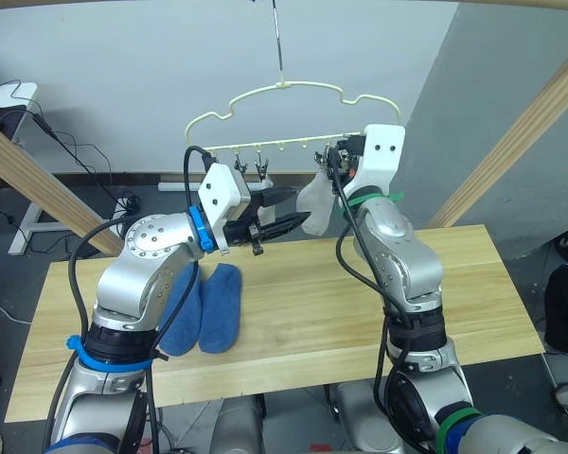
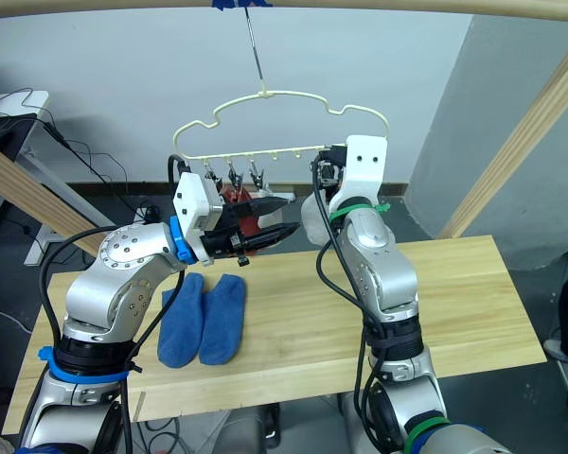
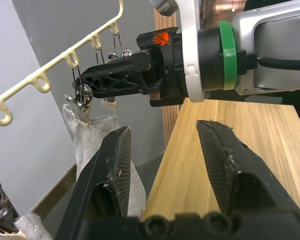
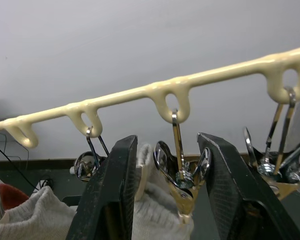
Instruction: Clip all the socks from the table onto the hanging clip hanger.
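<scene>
If the right gripper (image 4: 165,195), jaws apart around a metal clip (image 4: 182,175), lets go too soon, the grey sock (image 1: 316,200) may slip off. Thin and wiry, the hanger (image 1: 284,118) swings freely from its hook at 12 o'clock. Left gripper (image 3: 162,165) is open and empty. Two soft blue socks (image 1: 208,307) lie on the plank counter (image 1: 360,312) at 8 o'clock.
</scene>
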